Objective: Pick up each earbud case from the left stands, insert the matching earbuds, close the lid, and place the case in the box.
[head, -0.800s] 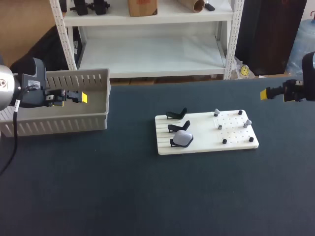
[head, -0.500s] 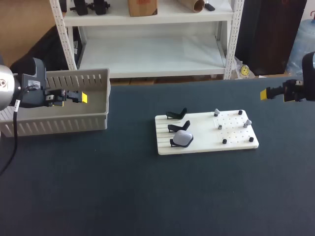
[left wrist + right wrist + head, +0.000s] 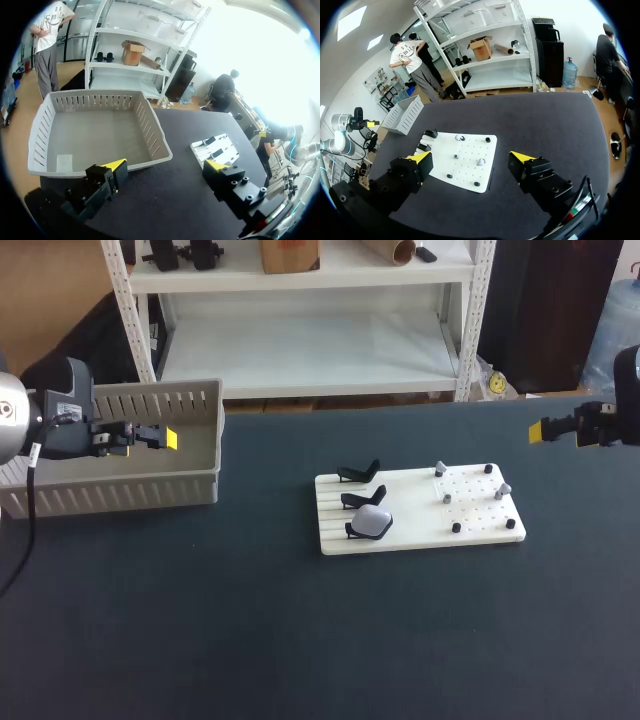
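Note:
A white board lies mid-table. On its left side stand three black stands; the nearest one holds a pale grey earbud case with its lid down, while the other two stands are bare. Small earbuds sit on pegs on the board's right half. My left gripper hangs open over the grey box, nothing between its fingers. My right gripper is open and empty at the table's far right, well off the board, with earbuds ahead of it.
The slotted grey box stands at the table's left back, with only a small flat label on its floor. Dark table stretches bare in front of the board and the box.

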`<move>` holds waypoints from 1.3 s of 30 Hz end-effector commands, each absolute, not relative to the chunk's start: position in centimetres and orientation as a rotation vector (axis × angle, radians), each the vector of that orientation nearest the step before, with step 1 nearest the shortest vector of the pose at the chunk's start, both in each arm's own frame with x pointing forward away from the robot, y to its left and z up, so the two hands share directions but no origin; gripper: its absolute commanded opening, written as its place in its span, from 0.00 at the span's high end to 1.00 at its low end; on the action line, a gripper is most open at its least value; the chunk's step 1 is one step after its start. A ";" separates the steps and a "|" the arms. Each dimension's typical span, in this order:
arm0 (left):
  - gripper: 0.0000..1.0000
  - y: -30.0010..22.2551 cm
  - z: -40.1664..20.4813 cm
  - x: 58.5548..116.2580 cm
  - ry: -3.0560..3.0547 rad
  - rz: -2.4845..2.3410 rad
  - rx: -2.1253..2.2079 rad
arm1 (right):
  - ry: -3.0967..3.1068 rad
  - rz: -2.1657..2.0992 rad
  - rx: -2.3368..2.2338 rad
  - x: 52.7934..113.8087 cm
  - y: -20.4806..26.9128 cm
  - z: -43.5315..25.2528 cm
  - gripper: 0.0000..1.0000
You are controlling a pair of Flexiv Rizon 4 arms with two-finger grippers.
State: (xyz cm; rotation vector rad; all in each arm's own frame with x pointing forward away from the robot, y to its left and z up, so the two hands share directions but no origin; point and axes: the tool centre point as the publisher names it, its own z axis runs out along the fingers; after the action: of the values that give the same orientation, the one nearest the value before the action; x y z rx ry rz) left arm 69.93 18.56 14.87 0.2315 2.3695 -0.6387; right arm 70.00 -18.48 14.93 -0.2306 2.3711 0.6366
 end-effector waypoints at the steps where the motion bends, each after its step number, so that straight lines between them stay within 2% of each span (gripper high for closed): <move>1: 0.00 18.1 15.8 69.8 2.308 -0.624 0.310 | 2.372 0.638 -0.232 70.0 -18.5 14.9 0.00; 8: 0.00 14.9 17.5 68.1 1.946 -0.644 0.858 | 2.372 0.638 -0.232 70.0 -18.5 14.9 0.00; 11: 0.00 12.3 17.8 67.0 1.828 -0.765 1.232 | 2.372 0.638 -0.232 70.0 -18.5 14.9 0.00; 26: 0.00 12.3 17.8 67.0 1.828 -0.765 1.232 | 2.372 0.638 -0.232 70.0 -18.5 14.9 0.00; 39: 0.00 1.4 13.2 64.7 1.901 -0.654 1.365 | 2.372 0.638 -0.232 70.0 -18.5 14.9 0.00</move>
State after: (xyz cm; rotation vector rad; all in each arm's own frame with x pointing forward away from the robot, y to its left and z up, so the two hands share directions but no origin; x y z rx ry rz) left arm 64.45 4.48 14.57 1.3807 1.8463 -0.7401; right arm 70.01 -18.47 14.93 -0.2305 2.3712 0.6365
